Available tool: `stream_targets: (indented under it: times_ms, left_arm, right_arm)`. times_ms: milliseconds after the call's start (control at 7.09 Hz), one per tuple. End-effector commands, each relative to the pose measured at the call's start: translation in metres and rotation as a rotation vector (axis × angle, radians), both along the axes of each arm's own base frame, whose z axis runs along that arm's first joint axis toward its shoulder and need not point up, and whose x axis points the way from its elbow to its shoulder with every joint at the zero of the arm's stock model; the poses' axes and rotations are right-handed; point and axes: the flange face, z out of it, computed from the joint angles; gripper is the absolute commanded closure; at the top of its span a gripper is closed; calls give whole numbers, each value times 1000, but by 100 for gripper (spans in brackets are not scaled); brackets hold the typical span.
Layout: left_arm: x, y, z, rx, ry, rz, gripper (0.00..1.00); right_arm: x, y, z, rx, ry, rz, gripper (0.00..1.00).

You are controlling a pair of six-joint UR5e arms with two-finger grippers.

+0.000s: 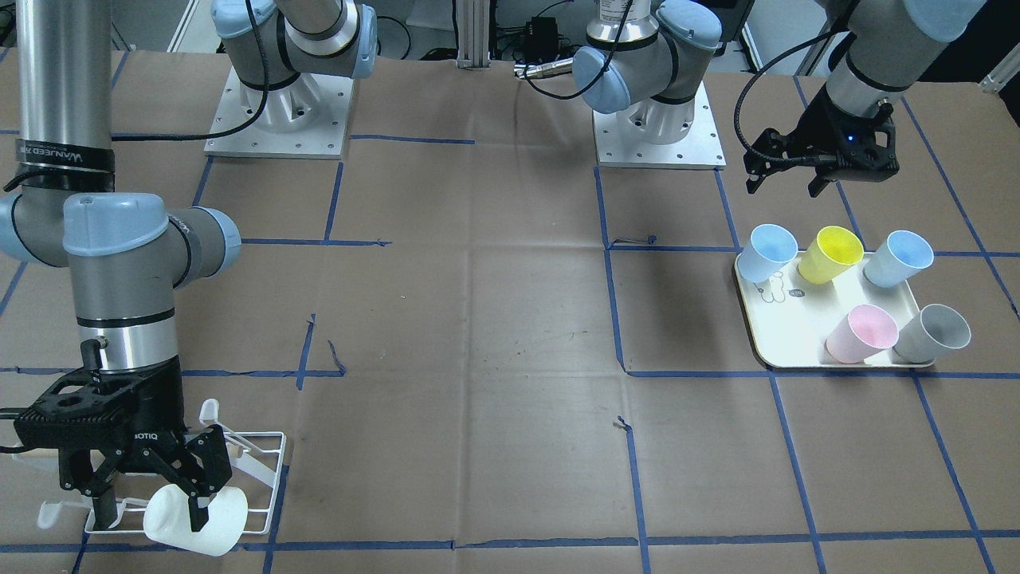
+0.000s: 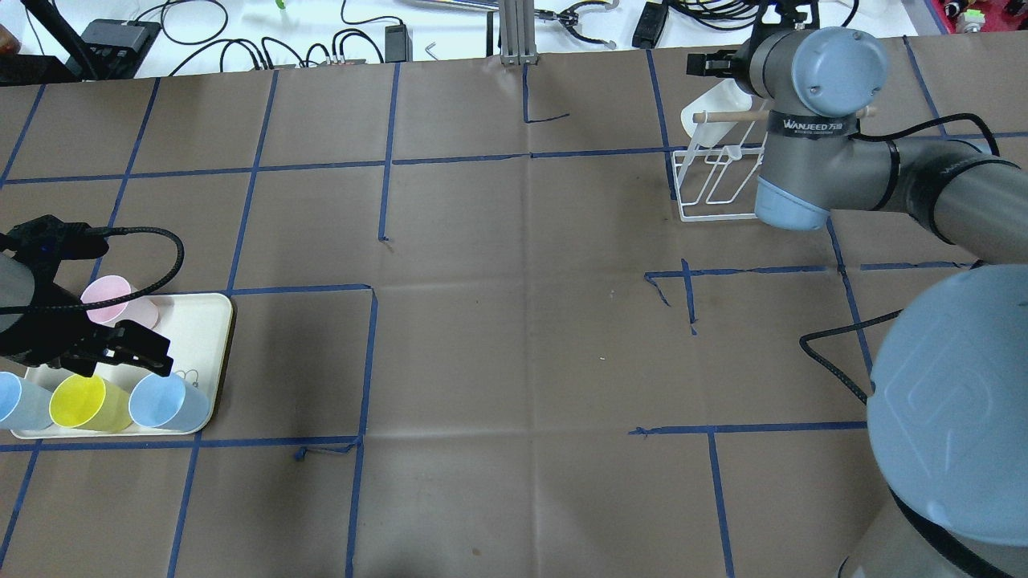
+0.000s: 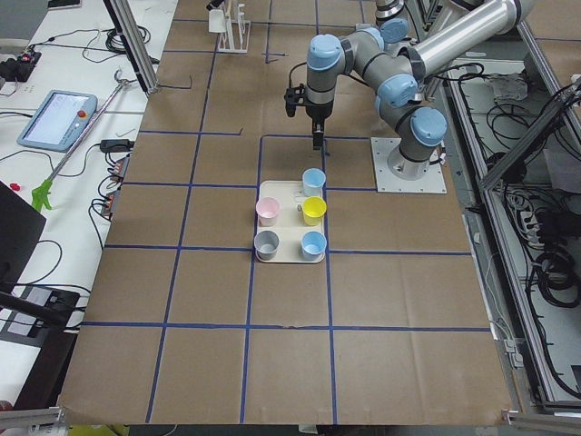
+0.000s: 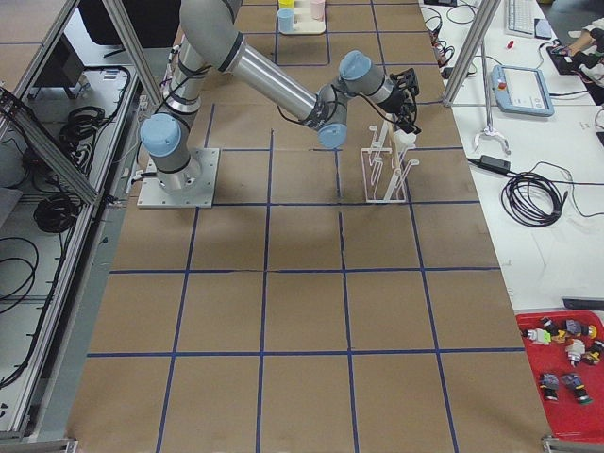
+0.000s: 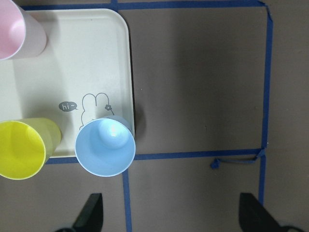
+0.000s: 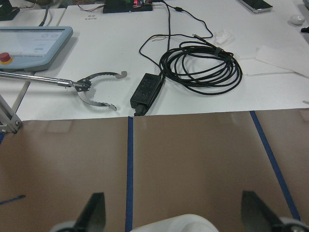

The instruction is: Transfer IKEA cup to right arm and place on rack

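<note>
Looking down the right wrist camera, I see the right gripper (image 1: 150, 510) with its fingers (image 6: 94, 212) spread wide and clamped on nothing. The pale rim of the white cup (image 1: 219, 522) shows low in that view, midway between them. From the front-facing camera, the cup lies tilted on its side directly under the gripper, over the near edge of the rack (image 1: 267, 470). One black fingertip overlaps the cup's side, and I cannot tell whether that finger touches the cup or only hangs in front of it. The rack sits right below the gripper. In the overhead view the right arm (image 2: 803, 152) covers part of it, leaving the wooden rod (image 2: 727, 116) and most of the cup poking out beside the wrist. At the far end of the table from that gripper, the left gripper (image 1: 787, 182) hangs in the air with its jaws apart and nothing between them. The cream tray (image 1: 785, 319) lies beneath it. In its wrist view a light blue cup (image 5: 105, 147) stands at the tray's corner below the gripper, toward one finger, with a yellow cup (image 5: 24, 150) just beside it. A pink cup (image 5: 12, 29) stands farther off on the tray. A second blue cup (image 1: 898, 259) and a grey cup (image 1: 931, 333) stand on the tray as well, beyond the yellow and pink ones from the left gripper.
</note>
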Motion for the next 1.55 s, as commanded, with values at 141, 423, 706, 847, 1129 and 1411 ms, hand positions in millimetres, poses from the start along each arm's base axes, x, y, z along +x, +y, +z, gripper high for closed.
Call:
stream_targets:
  times_ms: [141, 423, 706, 847, 1129, 1411]
  left_arm:
    - [-1, 9, -67, -11, -35, 8, 3]
    - [8, -5, -95, -7, -36, 9, 3]
    - [8, -5, -117, 29, -14, 10, 4]
    - [5, 1, -125, 46, -5, 13, 4]
    - [16, 4, -134, 65, 7, 40, 18]
    - [23, 3, -131, 69, -12, 50, 80]
  right_arm:
    - [5, -12, 29, -63, -25, 23, 0]
    - [27, -1, 68, -118, -211, 133, 0]
    - [41, 4, 72, -96, -356, 109, 0]
    - [59, 9, 73, -81, -425, 136, 0]
    - [93, 29, 76, 30, -744, -43, 0]
    - [95, 67, 64, 147, -1024, -294, 0]
